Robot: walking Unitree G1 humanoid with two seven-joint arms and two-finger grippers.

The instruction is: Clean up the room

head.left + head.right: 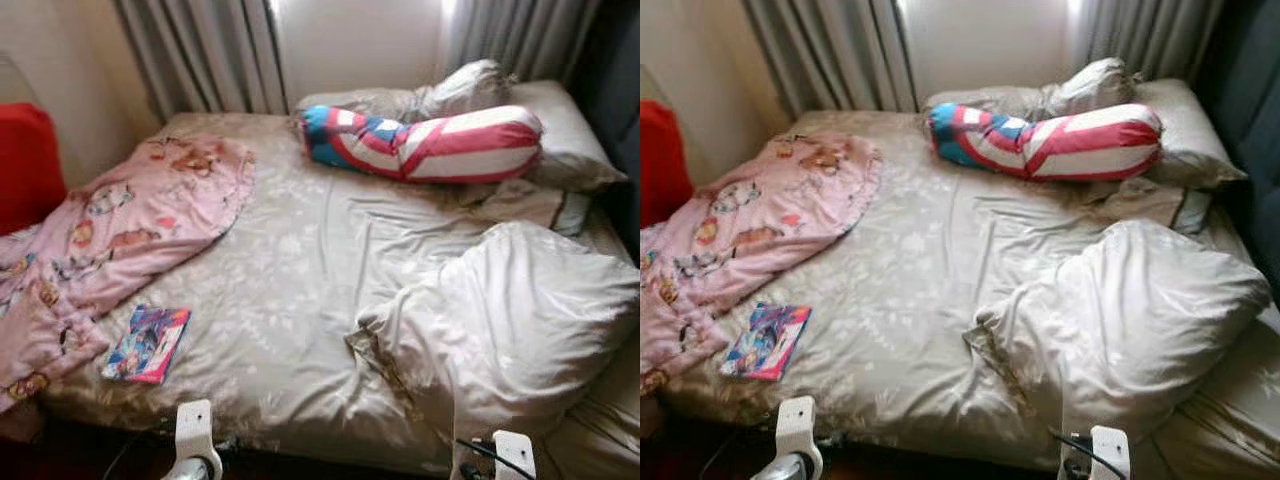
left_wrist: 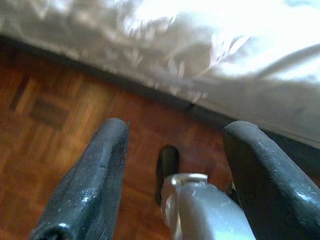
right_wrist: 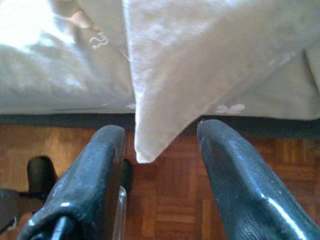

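Observation:
A bed (image 1: 290,300) with a beige floral sheet lies before me. On its left side sprawls a pink cartoon blanket (image 1: 120,230), and a colourful book (image 1: 148,343) rests near the front left edge. A red, white and blue bolster (image 1: 420,145) lies at the head, with beige pillows (image 1: 560,130) behind it. A crumpled beige duvet (image 1: 510,320) is heaped at the right. My left gripper (image 2: 175,135) hangs open over the wooden floor by the bed's edge. My right gripper (image 3: 160,137) is open, with a hanging corner of the duvet (image 3: 150,135) between its fingers.
Grey curtains (image 1: 210,55) hang behind the bed. A red chair (image 1: 28,165) stands at the left, and a dark headboard (image 1: 620,120) rises at the right. Parquet floor (image 2: 55,105) runs along the bed's front.

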